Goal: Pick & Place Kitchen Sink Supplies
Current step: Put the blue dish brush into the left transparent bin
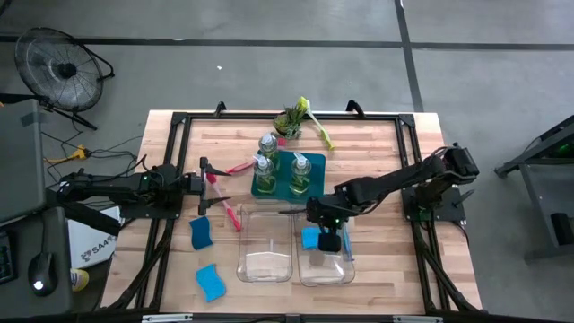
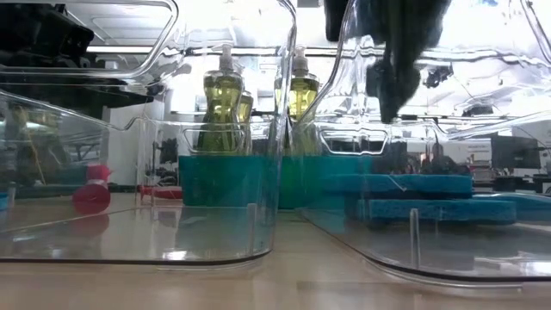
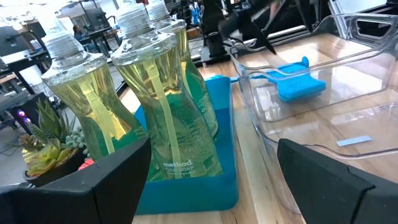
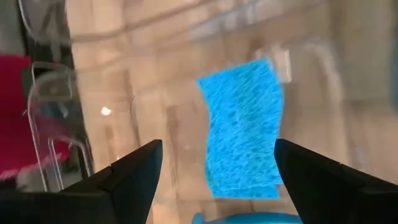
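Wooden tabletop point(image 1: 377, 161) carries two clear bins. Inside the right bin point(image 1: 325, 267) lie two blue sponges point(image 4: 244, 127), below the right gripper point(image 4: 214, 163), jaws wide, empty. At the left, the left gripper point(image 3: 211, 165) gapes empty near soap bottles point(image 3: 168, 118).

I count three clear pump bottles of yellow-green soap point(image 1: 266, 144) standing in one teal tray point(image 1: 276, 187). I make out four blue sponges: two on the wooden tabletop point(image 1: 200, 232) and two in a bin point(image 1: 310, 238). There are two clear plastic bins point(image 1: 265, 242) side by side. I see two red-pink long-handled dish brushes point(image 1: 231, 213), one yellow-green brush point(image 1: 314, 122), one blue brush point(image 1: 346, 247), and one small green potted plant point(image 1: 289, 120).
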### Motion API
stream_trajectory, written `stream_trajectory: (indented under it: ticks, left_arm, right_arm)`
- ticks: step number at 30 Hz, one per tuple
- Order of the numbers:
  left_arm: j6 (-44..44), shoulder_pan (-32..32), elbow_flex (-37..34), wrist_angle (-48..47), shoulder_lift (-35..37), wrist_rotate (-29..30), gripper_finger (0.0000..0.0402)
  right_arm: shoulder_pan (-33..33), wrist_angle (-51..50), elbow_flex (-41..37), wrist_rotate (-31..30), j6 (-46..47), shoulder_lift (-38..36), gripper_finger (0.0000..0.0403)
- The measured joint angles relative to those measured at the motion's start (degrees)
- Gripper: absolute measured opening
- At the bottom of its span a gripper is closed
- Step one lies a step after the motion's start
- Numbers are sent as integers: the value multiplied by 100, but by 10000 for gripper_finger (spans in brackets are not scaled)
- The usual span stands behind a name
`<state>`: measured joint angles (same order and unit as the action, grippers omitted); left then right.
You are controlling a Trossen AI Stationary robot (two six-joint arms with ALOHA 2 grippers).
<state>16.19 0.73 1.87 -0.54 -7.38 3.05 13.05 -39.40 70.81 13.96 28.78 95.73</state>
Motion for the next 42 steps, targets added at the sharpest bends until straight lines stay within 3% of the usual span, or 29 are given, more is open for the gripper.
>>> stream_trajectory:
  ticks: [5, 13, 18, 23, 28, 33, 42]
  left_arm:
    - [2, 0, 0, 0, 2, 0, 344]
    - [1, -1, 0, 0, 1, 0, 344]
    - [2, 0, 0, 0, 2, 0, 344]
    - [0, 0, 0, 0, 1, 0, 344]
    - [1, -1, 0, 0, 0, 0, 344]
    - [0, 0, 0, 0, 2, 0, 344]
    - [0, -1, 0, 0, 2, 0, 344]
  right_arm:
    - [107, -580, 196, -625, 494, -402, 296]
    - [165, -2431, 187, -1628, 3151, -1109, 266]
    - [176, -3662, 135, -2468, 4488, -1534, 265]
    - [293, -4446, 125, -2748, 5384, -1636, 264]
    - [352, -3985, -483, -2504, 6006, -1634, 265]
    - [302, -2704, -1501, -2256, 6412, -1822, 266]
    - [268, -390, -3158, -2605, 7019, -2545, 288]
